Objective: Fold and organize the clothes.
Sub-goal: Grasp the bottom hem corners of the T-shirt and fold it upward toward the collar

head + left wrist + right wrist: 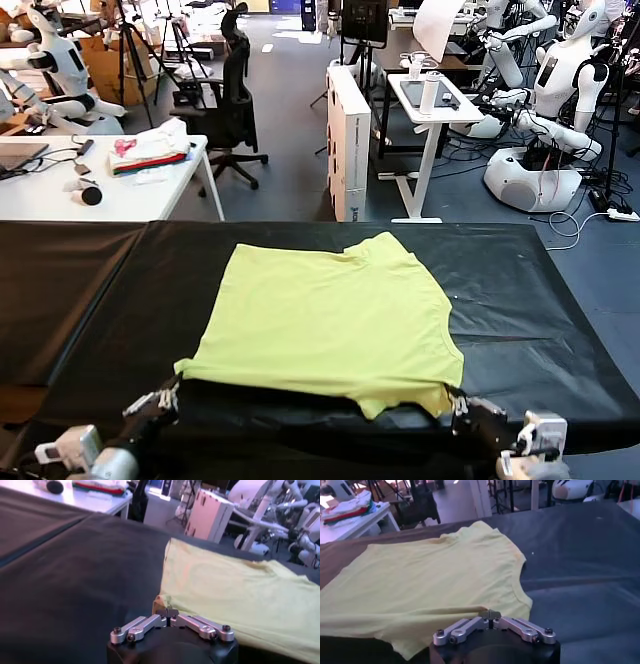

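T-shirt (330,320) spread on black table (540,300), my left gripper (168,398) pinching its near corner, my right gripper (458,406) clamped on the other

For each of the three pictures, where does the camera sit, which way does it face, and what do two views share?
Head view: on the head, looking forward and down at the lime-yellow cotton T-shirt on the black table; left gripper and right gripper show.
Left wrist view: behind the left gripper, jaws shut on the shirt's edge.
Right wrist view: behind the right gripper, likewise shut on the shirt.
Both wrist views share the shirt.
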